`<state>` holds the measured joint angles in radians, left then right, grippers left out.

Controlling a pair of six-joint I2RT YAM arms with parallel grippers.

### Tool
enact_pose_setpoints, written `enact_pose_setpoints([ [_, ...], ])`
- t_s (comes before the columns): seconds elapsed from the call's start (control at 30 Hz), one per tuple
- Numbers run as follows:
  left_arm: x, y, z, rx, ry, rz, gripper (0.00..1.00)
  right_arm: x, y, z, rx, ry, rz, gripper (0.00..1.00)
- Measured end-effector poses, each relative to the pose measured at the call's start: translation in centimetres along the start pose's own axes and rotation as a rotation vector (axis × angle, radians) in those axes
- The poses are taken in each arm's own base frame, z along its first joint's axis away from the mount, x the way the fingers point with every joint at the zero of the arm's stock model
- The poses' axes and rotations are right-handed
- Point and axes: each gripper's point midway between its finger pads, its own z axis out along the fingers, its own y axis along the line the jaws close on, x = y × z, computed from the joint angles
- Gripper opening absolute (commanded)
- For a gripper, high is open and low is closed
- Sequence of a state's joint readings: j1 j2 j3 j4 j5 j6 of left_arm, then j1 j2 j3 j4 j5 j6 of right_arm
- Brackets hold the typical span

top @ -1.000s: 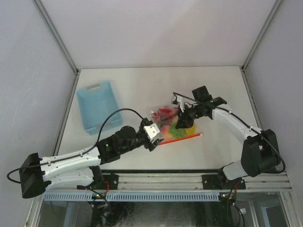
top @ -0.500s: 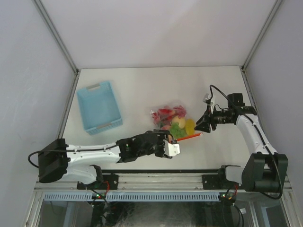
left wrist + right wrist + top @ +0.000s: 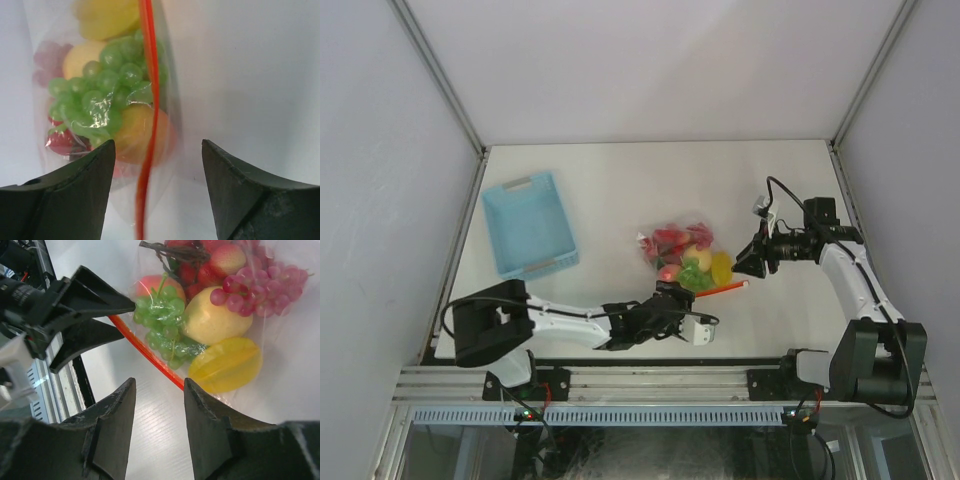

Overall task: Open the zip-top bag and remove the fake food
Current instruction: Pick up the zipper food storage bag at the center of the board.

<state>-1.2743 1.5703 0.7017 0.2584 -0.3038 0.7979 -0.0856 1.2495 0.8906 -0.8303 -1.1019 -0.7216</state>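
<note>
Clear zip-top bag [image 3: 680, 248] with a red-orange strip holds colourful fake food [image 3: 95, 95]. Flanking it, left gripper [image 3: 157, 150] and right gripper [image 3: 159, 385] both gape empty; blue basket [image 3: 525, 228] well apart.

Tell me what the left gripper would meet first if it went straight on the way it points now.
Most likely the zip-top bag: its red zip strip runs between the open fingers of the left gripper, close ahead. Depth is hard to judge.
</note>
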Motion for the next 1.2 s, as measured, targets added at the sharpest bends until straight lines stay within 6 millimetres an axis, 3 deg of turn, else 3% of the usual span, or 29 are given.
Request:
enact_pose_setpoints([
  [0.07,0.8,-0.4,0.8,-0.013,0.044,0.020,0.61,0.0,0.0,0.0,0.000,0.000,0.001,0.43],
  [0.13,1.7,-0.2,1.5,-0.048,0.088,0.041,0.39,0.0,0.0,0.0,0.000,0.000,0.002,0.43],
  [0.3,2.4,1.4,1.9,-0.137,0.145,0.049,0.01,0.0,0.0,0.0,-0.001,-0.001,0.002,0.43],
  [0.47,2.8,3.0,1.6,-0.196,0.171,0.027,0.00,0.0,0.1,0.0,-0.002,-0.001,-0.002,0.43],
  [0.6,2.9,5.0,0.2,-0.225,0.172,-0.052,0.00,-0.3,0.6,-0.5,0.000,0.004,-0.016,0.44],
  [0.7,2.1,8.4,-1.9,-0.246,0.116,-0.177,0.00,-2.0,0.7,-1.5,0.008,-0.009,-0.080,0.48],
  [0.87,0.5,16.0,-6.7,-0.277,-0.056,-0.413,0.00,-6.1,1.4,-3.8,0.009,-0.084,-0.297,0.70],
  [0.93,0.0,17.6,-8.0,-0.265,-0.110,-0.472,0.00,-7.2,2.0,-4.4,-0.006,-0.114,-0.397,0.72],
  [1.0,-0.3,17.9,-8.7,-0.221,-0.144,-0.518,0.00,-7.6,2.7,-4.7,-0.025,-0.134,-0.467,0.72],
  [1.2,-0.6,15.5,-8.6,-0.047,-0.185,-0.628,0.00,-7.8,3.7,-4.4,-0.084,-0.194,-0.540,0.72],
])
